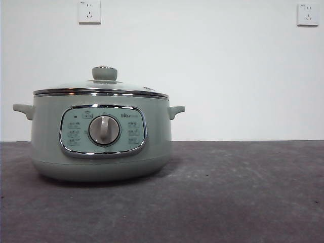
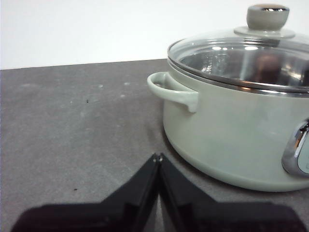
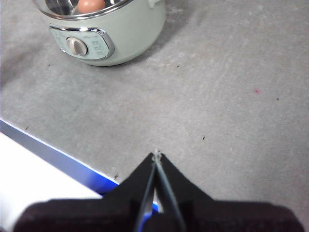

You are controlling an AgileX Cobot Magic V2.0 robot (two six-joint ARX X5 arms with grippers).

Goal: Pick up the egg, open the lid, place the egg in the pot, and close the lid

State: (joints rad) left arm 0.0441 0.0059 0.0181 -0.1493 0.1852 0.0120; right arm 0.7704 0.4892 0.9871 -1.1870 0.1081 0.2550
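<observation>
Sitting left of centre in the front view, the pot (image 1: 101,136) carries the lid (image 1: 101,88) seated flush, so the task looks complete. Left wrist view: left gripper (image 2: 158,157) jaws together, empty, parked beside the pot. Right wrist view: right gripper (image 3: 157,154) jaws together, well clear; the egg (image 3: 91,5) shows through the glass at upper left.

Black wedge fingers (image 2: 145,188) (both arms), matte.
</observation>
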